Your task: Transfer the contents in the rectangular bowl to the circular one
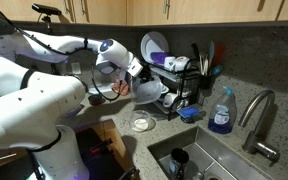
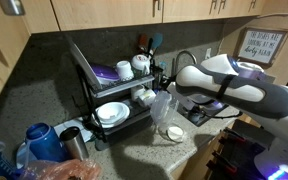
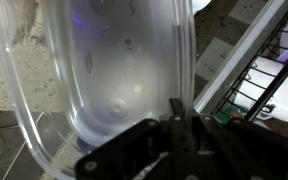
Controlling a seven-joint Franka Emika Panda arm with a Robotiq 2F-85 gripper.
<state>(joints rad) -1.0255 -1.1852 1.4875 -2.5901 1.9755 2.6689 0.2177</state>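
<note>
The gripper point(image 3: 176, 128) enters from the bottom of the wrist view, its dark fingers point(image 3: 144, 135) pressed together on the rim of the rectangular bowl point(image 3: 114, 70). The translucent wall of that bowl fills the upper left and middle of that frame. In both exterior views the rectangular bowl point(image 1: 146, 93) point(image 2: 161, 106) is off the counter and steeply tilted at the end of the white arm point(image 1: 79, 48), which reaches in from the left of the frame in an exterior view and from the right in an exterior view point(image 2: 239, 88). Whether anything lies inside it cannot be told; only a few small specks show on its wall. The circular bowl point(image 1: 141, 123) point(image 2: 173, 132) sits on the speckled counter point(image 1: 184, 135) near the middle of the frame, just below the tilted bowl and apart from it. The dish rack point(image 1: 179, 85) point(image 2: 109, 95) stands just beside them against the wall, holding white dishes, and its wire edge also runs down the right side of the wrist view. A sink point(image 1: 224, 160) with a faucet point(image 1: 259, 120) occupies the lower right of an exterior view, a blue soap bottle point(image 1: 221, 112) at its edge.
</note>
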